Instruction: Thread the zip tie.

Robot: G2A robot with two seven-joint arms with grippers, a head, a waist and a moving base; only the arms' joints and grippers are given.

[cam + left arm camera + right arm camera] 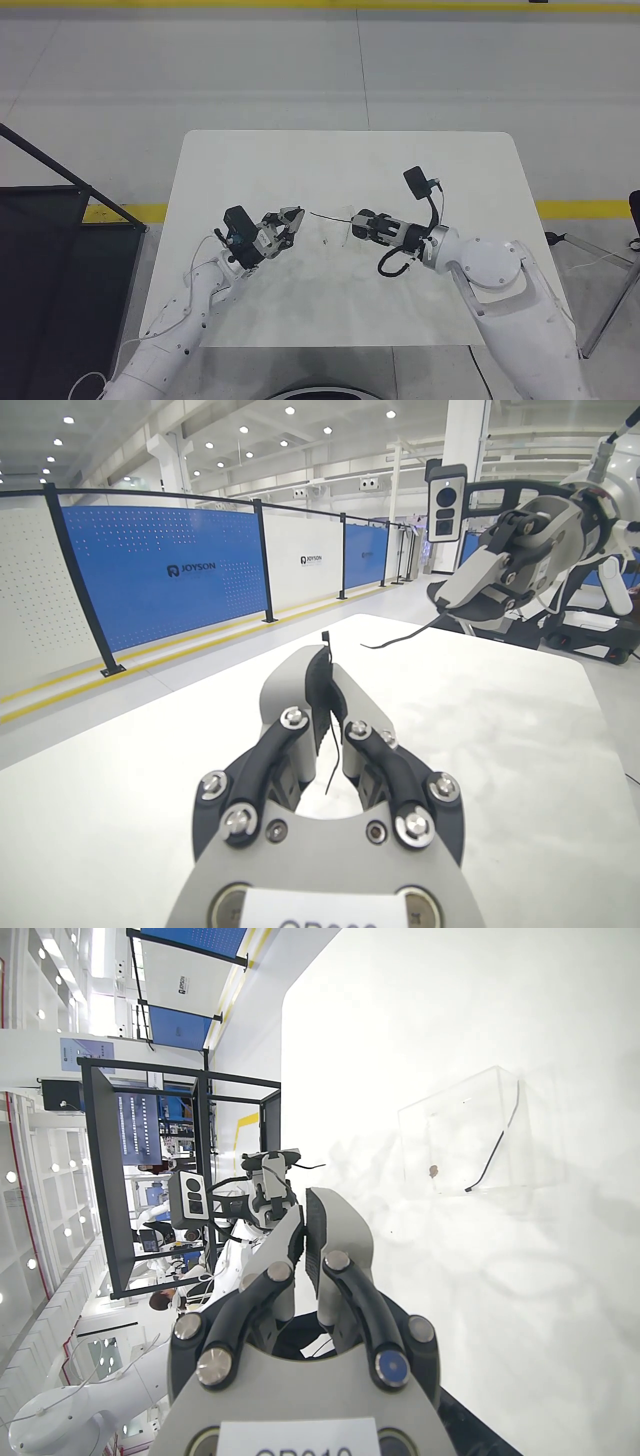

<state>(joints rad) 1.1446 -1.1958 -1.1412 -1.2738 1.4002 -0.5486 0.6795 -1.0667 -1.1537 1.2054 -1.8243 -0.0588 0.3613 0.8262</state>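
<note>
Zip tie, thin black plastic, pinched upright in left gripper.
Right gripper clamps curved strap; clear box nearby.

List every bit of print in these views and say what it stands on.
Left label, on the left claw: cut off at the edge, unreadable.
Right label, on the right claw: cut off too.
Blue fence panel: a brand logo, left unquoted.
White fence panel: same logo.
Screen: too small to read.
</note>
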